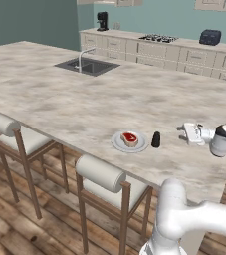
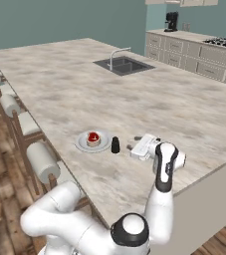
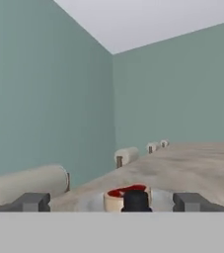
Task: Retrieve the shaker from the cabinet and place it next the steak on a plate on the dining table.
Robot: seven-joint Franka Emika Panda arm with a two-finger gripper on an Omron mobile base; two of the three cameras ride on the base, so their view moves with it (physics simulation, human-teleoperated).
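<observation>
The small black shaker point(image 1: 156, 140) point(image 2: 115, 145) stands upright on the dining table point(image 1: 59, 99) point(image 2: 59, 84), just right of the plate point(image 1: 118, 143) point(image 2: 82, 146) that carries the red steak point(image 1: 130, 138) point(image 2: 92, 138). My gripper point(image 1: 180, 128) point(image 2: 132, 144) hovers low over the table a short way right of the shaker, open, with nothing between its fingers. In the hand view the shaker point(image 3: 135, 200) sits ahead, right of centre, between the two fingertips point(image 3: 32, 201), apart from them, with the steak point(image 3: 126, 191) behind it.
Bar stools point(image 1: 104, 177) point(image 2: 42, 162) line the near edge of the table. A sink with a tap point(image 1: 87, 64) point(image 2: 122, 63) is set in the table farther back. The far counter holds a coffee machine point(image 1: 102, 21), a hob point(image 1: 158, 38) and a toaster point(image 1: 210, 37).
</observation>
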